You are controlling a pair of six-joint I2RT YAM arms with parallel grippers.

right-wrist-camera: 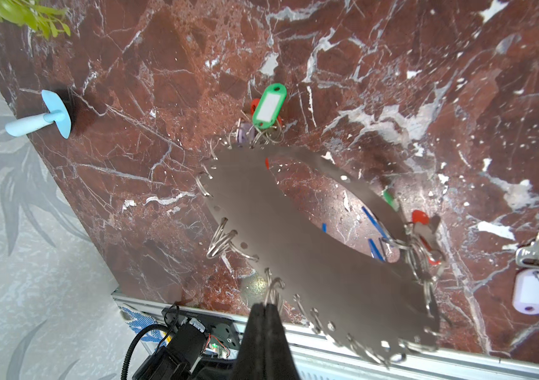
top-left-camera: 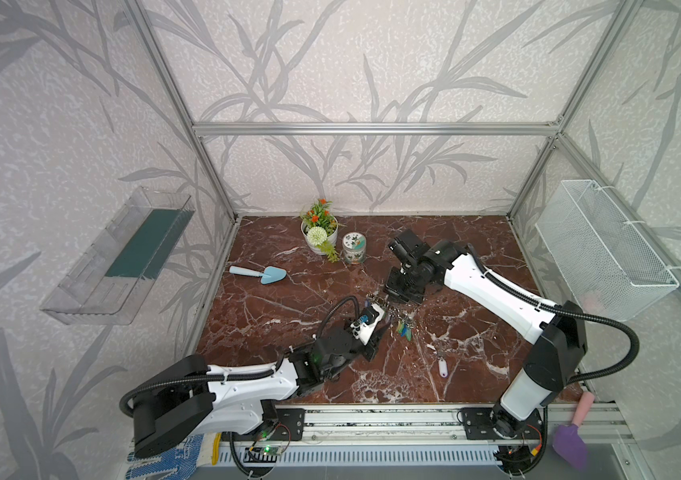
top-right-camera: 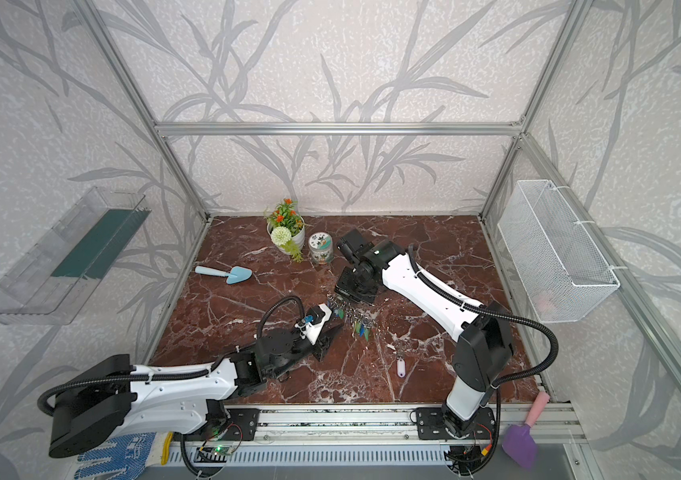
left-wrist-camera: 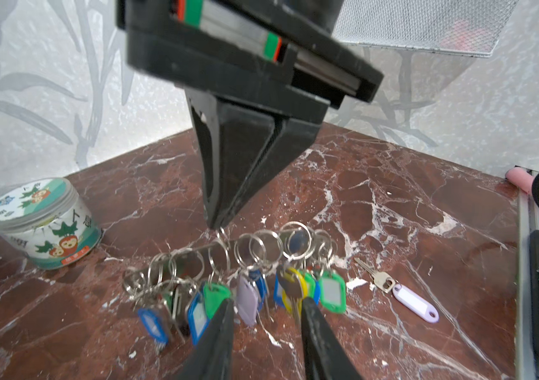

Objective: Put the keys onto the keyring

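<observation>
The keyring [right-wrist-camera: 294,230], a flat grey oval plate edged with small rings and coloured tags, hangs above the table by one small ring. My right gripper [right-wrist-camera: 265,306] is shut on that ring, and its tip [left-wrist-camera: 217,225] shows over the row of rings in the left wrist view. In both top views the keyring [top-left-camera: 397,320] [top-right-camera: 353,318] hangs between the arms. My left gripper [left-wrist-camera: 266,301] is open just short of the hanging tags, and nothing is held between its fingers. The keys [left-wrist-camera: 414,302] [top-left-camera: 441,368] [right-wrist-camera: 532,289], with a pale lilac tag, lie flat on the marble right of the keyring.
A printed tin [top-left-camera: 354,248] and a flower pot [top-left-camera: 319,232] stand at the back. A blue trowel [top-left-camera: 259,273] lies at the left. A wire basket [top-left-camera: 604,249] hangs on the right wall, a clear shelf [top-left-camera: 118,257] on the left. A purple trowel [top-left-camera: 571,440] rests off the front rail.
</observation>
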